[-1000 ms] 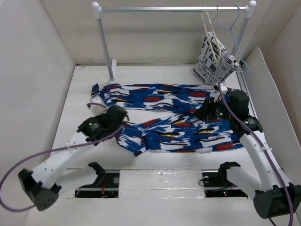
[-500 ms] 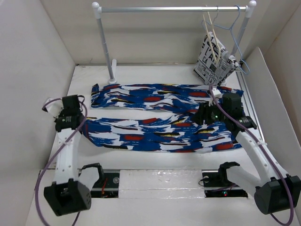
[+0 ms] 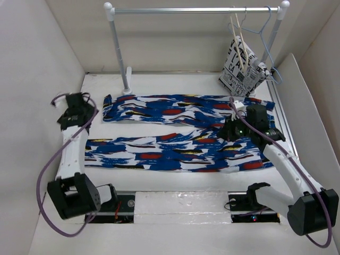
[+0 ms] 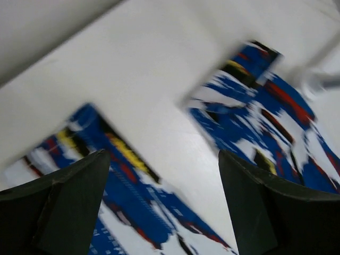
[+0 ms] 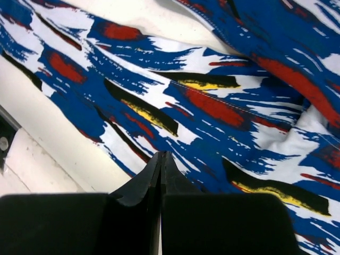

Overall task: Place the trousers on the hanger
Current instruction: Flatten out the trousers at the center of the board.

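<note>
Long blue-and-white printed trousers (image 3: 175,151) lie flat on a white table (image 3: 175,85), waist to the right and both legs stretching left, one nearer and one farther. The left gripper (image 4: 162,164) hovers at the far left by the leg ends, its jaws spread wide and holding nothing. The right gripper (image 5: 161,159) sits over the waist area on the right, jaws pressed together. The pale beige hanger (image 3: 236,40) hangs on the rail (image 3: 196,9) at the far right, above a newsprint-lettered cloth (image 3: 241,66).

Trousers (image 4: 265,117) motion-blurred in L wrist view, cut by frame edges.
</note>
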Tool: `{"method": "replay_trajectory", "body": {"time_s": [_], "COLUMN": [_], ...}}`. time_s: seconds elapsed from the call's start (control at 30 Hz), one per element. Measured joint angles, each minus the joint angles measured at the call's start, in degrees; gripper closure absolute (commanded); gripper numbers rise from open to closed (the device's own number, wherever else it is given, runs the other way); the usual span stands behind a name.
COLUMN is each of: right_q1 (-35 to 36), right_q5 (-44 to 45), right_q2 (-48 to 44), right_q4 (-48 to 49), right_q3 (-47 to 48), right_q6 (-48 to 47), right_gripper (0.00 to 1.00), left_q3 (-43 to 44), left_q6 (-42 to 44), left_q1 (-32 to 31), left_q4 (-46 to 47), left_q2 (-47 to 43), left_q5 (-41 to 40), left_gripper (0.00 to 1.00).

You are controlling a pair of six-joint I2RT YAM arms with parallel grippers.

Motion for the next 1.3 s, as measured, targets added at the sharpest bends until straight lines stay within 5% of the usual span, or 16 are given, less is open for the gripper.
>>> {"method": "replay_trajectory", "body": {"time_s": [0.1, 0.23, 0.4, 0.7, 0.8, 0.9, 1.2, 1.3], "right_q1": [1.5, 3.8, 6.1, 8.3, 8.3, 8.3, 8.5, 8.7], "right_q5": [0.1, 0.3, 0.3, 0.7, 0.9, 1.0, 1.2, 1.4], "right_q2": [0.3, 1.2, 2.8, 5.4, 5.9, 5.9, 6.2, 6.2], "right_q4": [0.1, 0.4, 1.6, 2.6, 2.5, 2.5, 2.5, 2.3], "right_q3": [-0.3, -0.9, -0.9, -0.3, 1.1, 2.8, 3.6, 3.6], "right_q6": [-0.5, -0.9, -1.3, -1.1, -1.2, -1.2, -1.3, -1.4], "right_gripper": [0.95, 0.47, 0.39, 0.39, 0.39, 0.38, 0.37, 0.33], "left_q3": [5.9, 15.5, 23.2, 29.9, 29.9, 29.9, 30.0, 29.5], "left_q6": [2.2, 6.3, 11.8, 15.7, 15.6, 15.2, 9.6, 6.1], "left_q1": [-10.1, -15.8, -15.4, -15.1, -14.7, -13.2, -4.1, 0.2], "left_q4": [2.6, 3.2, 0.6, -1.1, -1.4, -2.0, -2.0, -2.0], "left_q2": [8.2, 24.6, 37.5, 44.4, 46.6, 48.1, 47.4, 46.1], "left_q5": [-0.4, -0.1, -1.4, -4.1, -4.8, -5.3, -7.4, -6.0], "left_gripper": [0.14, 0.07, 0.08, 0.50, 0.69, 1.00, 1.00, 0.55]}}
